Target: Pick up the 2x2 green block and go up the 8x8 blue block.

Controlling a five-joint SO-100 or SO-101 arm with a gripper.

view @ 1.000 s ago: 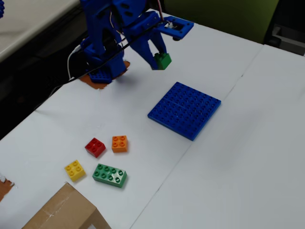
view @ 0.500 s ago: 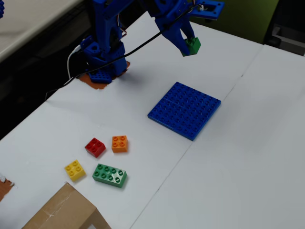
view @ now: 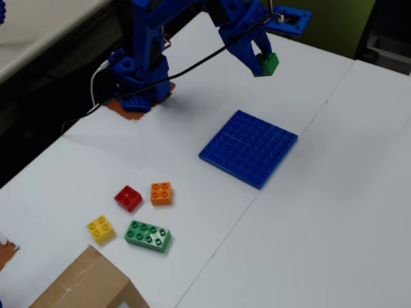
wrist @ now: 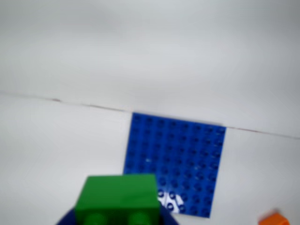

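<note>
- Above the tabletop's (view: 334, 212) far side, the gripper (view: 262, 63) is clamped on the 2x2 green block (view: 267, 63), lifted clear of the surface.
- Near the tabletop's middle lies the 8x8 blue block (view: 248, 147), flat, beside a seam.
- Toward the near-left corner sit red (view: 128, 197), orange (view: 161, 192) and yellow (view: 101, 228) bricks, a 2x4 green brick (view: 148, 235) and a cardboard box (view: 87, 285).

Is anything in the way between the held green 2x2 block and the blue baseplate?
Nothing visible. The gripper holds the 2x2 green block in the air beyond the blue baseplate, whose studs are bare. The other bricks lie off to the left in the fixed view.
</note>
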